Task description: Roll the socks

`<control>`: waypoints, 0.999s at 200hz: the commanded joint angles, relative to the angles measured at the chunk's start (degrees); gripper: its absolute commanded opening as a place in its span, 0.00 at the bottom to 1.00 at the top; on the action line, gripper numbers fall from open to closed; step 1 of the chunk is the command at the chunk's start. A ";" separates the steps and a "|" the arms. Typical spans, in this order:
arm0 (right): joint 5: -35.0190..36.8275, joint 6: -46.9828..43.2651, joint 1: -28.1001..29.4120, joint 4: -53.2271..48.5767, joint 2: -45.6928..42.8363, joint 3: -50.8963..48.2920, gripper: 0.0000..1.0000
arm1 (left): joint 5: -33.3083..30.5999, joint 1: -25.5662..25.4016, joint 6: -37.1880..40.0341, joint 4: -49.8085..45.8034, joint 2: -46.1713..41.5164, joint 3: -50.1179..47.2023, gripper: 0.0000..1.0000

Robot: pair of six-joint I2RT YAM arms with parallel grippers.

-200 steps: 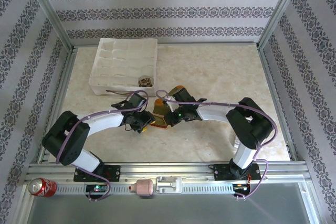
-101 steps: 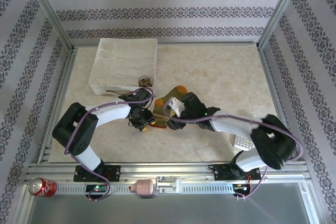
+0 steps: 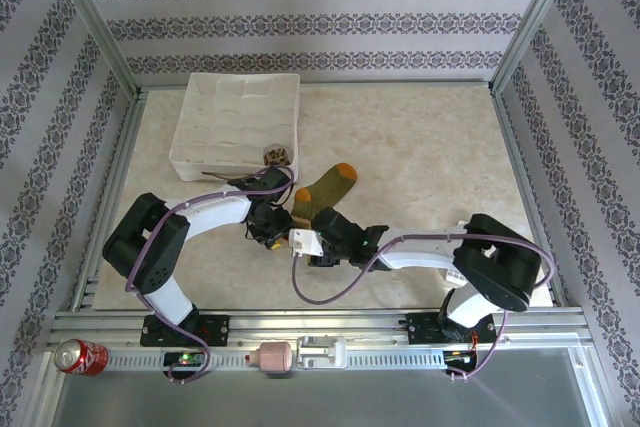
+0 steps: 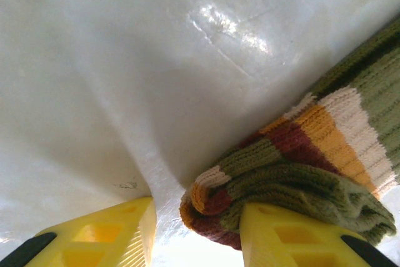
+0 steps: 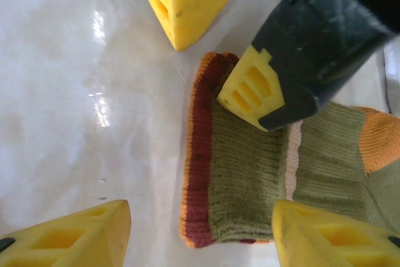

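Note:
The olive-green sock (image 3: 326,190) lies flat on the table, orange toe toward the far right and striped cuff toward the near left. In the right wrist view the sock (image 5: 250,179) shows its maroon and orange cuff edge. My left gripper (image 3: 277,232) is open at the cuff: one yellow finger (image 5: 253,89) presses on the fabric, the other rests on bare table. In the left wrist view the left gripper (image 4: 197,236) has the folded cuff of the sock (image 4: 300,154) against its right finger. My right gripper (image 5: 200,236) is open, straddling the cuff's near end. A brown patterned sock roll (image 3: 277,155) sits in the bin.
A white compartment bin (image 3: 235,162) stands at the far left of the table. A small white item (image 3: 462,272) lies under the right arm. On the front rail lie a red can (image 3: 78,355) and a pink-and-white bottle (image 3: 273,357).
My right gripper opened and drew back toward the near edge, uncovering the green sock. My left gripper narrowed a little and stayed at the cuff.

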 commanded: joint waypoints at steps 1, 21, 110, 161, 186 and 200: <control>5.40 -4.01 0.23 1.41 2.56 2.71 0.58 | -0.98 -0.89 2.00 1.53 3.46 -0.57 0.39; 5.84 -2.81 0.12 -0.47 5.92 4.88 0.48 | -1.00 -0.80 2.29 1.51 3.46 -0.30 0.39; -5.02 11.10 -0.91 -11.50 7.41 8.70 0.00 | -4.28 2.32 0.74 -2.27 -7.77 -2.34 0.53; -25.29 24.15 -6.32 -12.07 7.32 6.36 0.00 | -2.85 3.69 -0.41 -4.08 -18.35 -7.42 0.58; -31.87 28.61 -9.23 -10.64 8.10 5.35 0.00 | -0.70 3.64 -1.39 -1.93 -21.02 -8.69 0.56; -34.61 30.97 -10.72 -10.62 8.96 5.34 0.00 | 0.08 3.14 -2.08 -0.69 -21.73 -8.52 0.54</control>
